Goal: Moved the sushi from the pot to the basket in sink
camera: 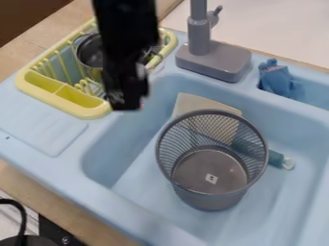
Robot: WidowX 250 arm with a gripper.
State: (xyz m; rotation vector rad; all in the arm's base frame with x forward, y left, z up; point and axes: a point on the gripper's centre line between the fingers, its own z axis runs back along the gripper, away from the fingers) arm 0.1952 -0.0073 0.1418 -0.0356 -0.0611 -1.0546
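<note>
At the far left, below the near edge of the wooden worktop (40, 191), a black cable (22, 211) is cut off by the view. In the sink's (35, 139) far left corner stands a yellow dish rack (61, 102) holding a metal pot (89, 50); the arm hides much of the pot and its inside. The black gripper (128, 100) hangs down in front of the rack's right part, its jaws pointing down. How far open they are, and whether they hold anything, I cannot tell; a tiny coloured patch beside them is too small to name, so I cannot say where the sushi is. Next, 1 grey faucet (212, 61) stands on the sink's far edge, its top cut off. In the main basin, a beige flat thing (190, 102) lies partly behind the grey mesh basket (208, 200), which stands upright with 1 white label (211, 178) inside. To its right, a teal handle (276, 158) pokes out. A crumpled blue thing (275, 78) sits in the small basin by the far edge, right of the faucet.
</note>
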